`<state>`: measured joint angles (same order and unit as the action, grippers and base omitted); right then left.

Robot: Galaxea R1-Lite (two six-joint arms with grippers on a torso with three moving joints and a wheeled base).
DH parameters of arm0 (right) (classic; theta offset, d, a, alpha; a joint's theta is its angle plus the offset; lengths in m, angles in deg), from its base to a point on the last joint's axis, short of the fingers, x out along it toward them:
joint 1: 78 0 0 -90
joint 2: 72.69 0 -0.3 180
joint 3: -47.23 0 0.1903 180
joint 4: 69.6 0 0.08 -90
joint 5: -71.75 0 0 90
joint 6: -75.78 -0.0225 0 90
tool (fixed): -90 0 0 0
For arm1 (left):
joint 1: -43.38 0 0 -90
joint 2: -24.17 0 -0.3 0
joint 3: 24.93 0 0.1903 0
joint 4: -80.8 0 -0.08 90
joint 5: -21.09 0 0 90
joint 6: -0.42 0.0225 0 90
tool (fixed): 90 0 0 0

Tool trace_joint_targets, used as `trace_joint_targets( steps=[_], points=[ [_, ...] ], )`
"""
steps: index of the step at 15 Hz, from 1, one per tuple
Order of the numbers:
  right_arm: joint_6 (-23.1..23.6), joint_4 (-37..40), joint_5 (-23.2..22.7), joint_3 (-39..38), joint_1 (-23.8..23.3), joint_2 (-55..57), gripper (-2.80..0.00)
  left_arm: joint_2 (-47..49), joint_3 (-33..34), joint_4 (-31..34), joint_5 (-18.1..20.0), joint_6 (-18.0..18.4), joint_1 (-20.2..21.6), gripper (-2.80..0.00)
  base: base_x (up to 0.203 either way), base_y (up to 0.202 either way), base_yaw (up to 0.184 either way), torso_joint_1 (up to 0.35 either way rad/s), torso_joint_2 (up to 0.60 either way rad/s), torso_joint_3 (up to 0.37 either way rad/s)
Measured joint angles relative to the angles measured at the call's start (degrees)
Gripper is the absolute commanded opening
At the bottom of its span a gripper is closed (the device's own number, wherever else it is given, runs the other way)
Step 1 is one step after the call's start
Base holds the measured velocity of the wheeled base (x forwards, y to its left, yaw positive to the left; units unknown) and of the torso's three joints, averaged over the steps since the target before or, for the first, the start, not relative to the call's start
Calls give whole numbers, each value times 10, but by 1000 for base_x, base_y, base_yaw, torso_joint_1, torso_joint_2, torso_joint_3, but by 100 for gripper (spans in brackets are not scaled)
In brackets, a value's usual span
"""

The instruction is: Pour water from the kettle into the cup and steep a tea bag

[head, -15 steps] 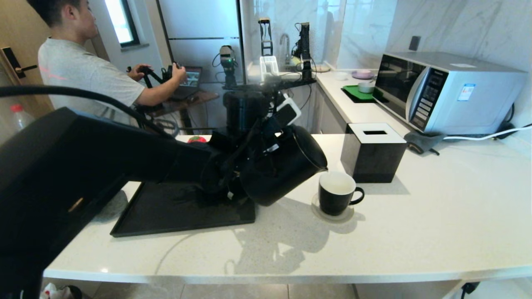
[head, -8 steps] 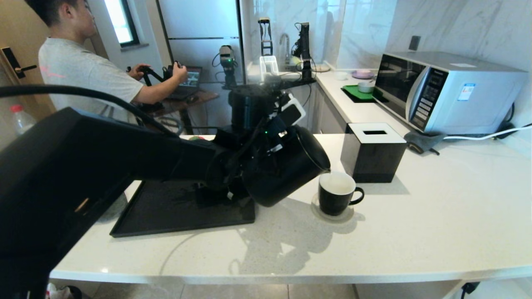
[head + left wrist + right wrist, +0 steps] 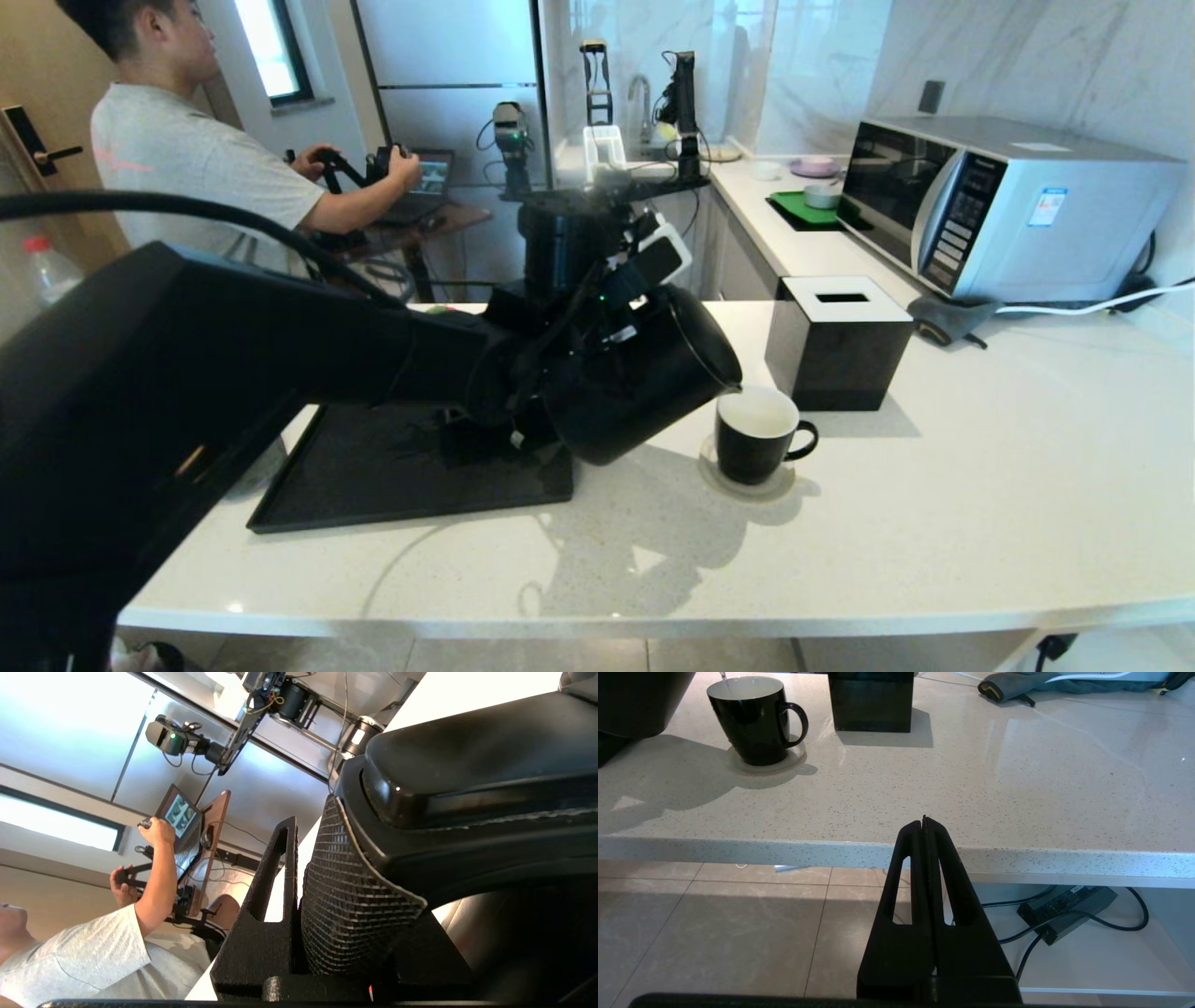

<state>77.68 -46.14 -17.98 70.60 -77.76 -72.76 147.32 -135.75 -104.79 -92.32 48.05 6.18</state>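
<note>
Head view: the left gripper [image 3: 597,322] holds the kettle [image 3: 644,383] by its handle, tilted so the spout hangs over the rim of the cup [image 3: 754,437], which stands on a coaster [image 3: 719,481] on the counter [image 3: 934,504], near a tissue box [image 3: 837,343]. Left wrist view: the jaws clamp the kettle handle [image 3: 467,826]; one finger's pad [image 3: 345,905] presses against it. Right wrist view: the right gripper [image 3: 924,826], jaws pressed together and empty, hangs before the counter edge; a thin stream of water [image 3: 724,678] enters the cup.
</note>
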Motion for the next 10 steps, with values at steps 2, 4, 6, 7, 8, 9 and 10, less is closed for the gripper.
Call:
trace_joint_targets(
  steps=[2,4,6,7,8,9,10],
  points=[
    [0,0,0,0,0,0,-280,0,0,0,0,1,0,-280,0,0,0,0,0,0],
    [0,0,0,0,0,0,-280,0,0,0,0,7,0,-280,0,0,0,0,0,0],
    [0,0,0,0,0,0,-280,0,0,1,0,12,-1,-280,0,0,0,0,0,0],
    [0,0,0,0,0,0,-280,0,0,1,0,12,-1,-280,0,0,0,0,0,0],
    [0,0,0,0,0,0,-280,-1,0,4,0,13,-1,-280,0,0,0,0,0,0],
    [0,0,0,0,0,0,-280,-1,-1,12,0,14,-2,-280,0,0,0,0,0,0],
    [0,0,0,0,0,0,-280,-1,-4,17,0,15,-2,-280,0,0,0,0,0,0]
  ],
)
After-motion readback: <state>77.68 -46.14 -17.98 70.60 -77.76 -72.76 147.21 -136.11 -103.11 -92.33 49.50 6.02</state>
